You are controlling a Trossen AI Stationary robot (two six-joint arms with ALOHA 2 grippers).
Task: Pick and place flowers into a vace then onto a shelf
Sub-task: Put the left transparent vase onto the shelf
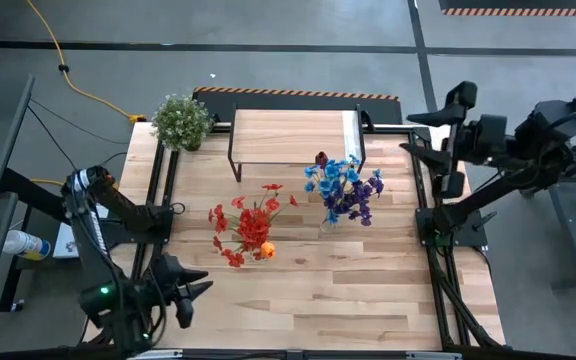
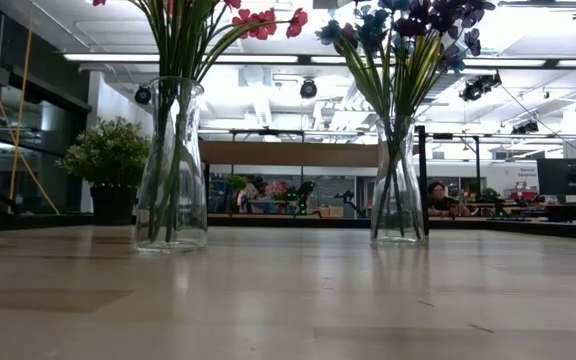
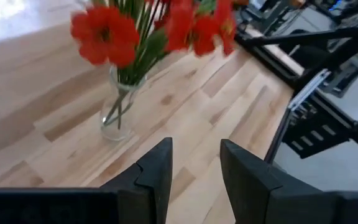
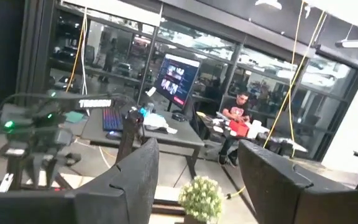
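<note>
Red flowers (image 1: 251, 222) with an orange tulip (image 1: 267, 250) stand in a clear glass vase (image 2: 172, 165) on the table's middle. Blue and purple flowers (image 1: 346, 188) fill a second glass vase (image 2: 398, 180) to its right. Both vases rest on their bases. The shelf (image 1: 293, 135) stands behind them at the far edge. My left gripper (image 1: 196, 290) hangs open over the near left corner, and its wrist view shows the red flowers' vase (image 3: 118, 115) beyond its fingers. My right gripper (image 1: 415, 135) is raised at the table's right edge, open, with nothing between its fingers.
A bushy potted plant (image 1: 181, 122) stands at the far left corner, beside the shelf. Black rails (image 1: 430, 215) run along the table's left and right sides. Bare wood lies along the near edge (image 1: 318, 310). A person sits at a desk (image 4: 236, 106) in the room beyond.
</note>
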